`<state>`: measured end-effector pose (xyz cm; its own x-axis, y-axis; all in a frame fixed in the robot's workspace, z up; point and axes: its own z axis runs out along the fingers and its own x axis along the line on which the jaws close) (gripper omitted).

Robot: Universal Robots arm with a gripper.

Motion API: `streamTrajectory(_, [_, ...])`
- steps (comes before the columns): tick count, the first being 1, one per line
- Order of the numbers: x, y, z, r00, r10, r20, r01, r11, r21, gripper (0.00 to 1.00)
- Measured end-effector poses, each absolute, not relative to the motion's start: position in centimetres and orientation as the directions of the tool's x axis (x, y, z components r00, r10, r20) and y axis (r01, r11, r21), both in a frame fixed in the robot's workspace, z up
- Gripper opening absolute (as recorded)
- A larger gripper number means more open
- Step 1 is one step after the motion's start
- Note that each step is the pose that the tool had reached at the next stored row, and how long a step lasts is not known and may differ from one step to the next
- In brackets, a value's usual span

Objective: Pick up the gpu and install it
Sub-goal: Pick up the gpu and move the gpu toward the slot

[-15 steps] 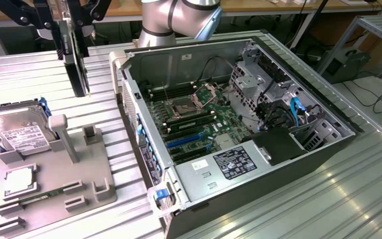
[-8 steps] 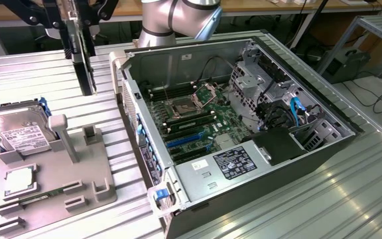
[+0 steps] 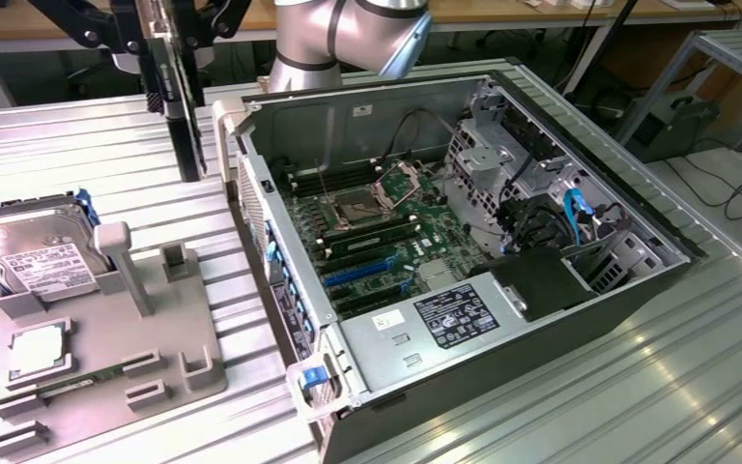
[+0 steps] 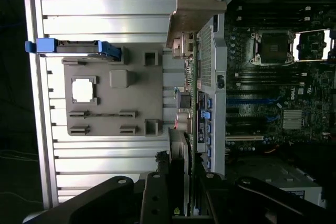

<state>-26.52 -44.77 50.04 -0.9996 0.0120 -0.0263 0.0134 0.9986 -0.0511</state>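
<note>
The gpu (image 3: 185,126) hangs upright and edge-on as a thin dark card above the ribbed table, between the grey holder and the open computer case (image 3: 629,242). My gripper (image 3: 171,43) is shut on its upper edge. From the wrist view, the gpu (image 4: 191,103) runs edge-on away from my gripper (image 4: 181,187), showing a green board edge and a silver bracket (image 4: 191,9) at the far end. It lies roughly along the case's rear wall, just outside it. The motherboard (image 3: 371,227) with its blue slots (image 3: 358,273) lies open in the case.
The grey holder (image 3: 100,329) carries a hard drive (image 3: 36,256) in blue rails, a processor (image 3: 39,350) and a RAM stick (image 3: 81,382). Inside the case are a power supply (image 3: 455,319), drive cages and cables (image 3: 564,222). The robot's base (image 3: 332,39) stands behind the case.
</note>
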Motion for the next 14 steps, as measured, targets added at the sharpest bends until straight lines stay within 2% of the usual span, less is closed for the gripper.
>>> streamTrajectory(14, [-24.8,-44.8,50.0,-1.000,0.012,-0.026,0.013,0.999,-0.051,0.27])
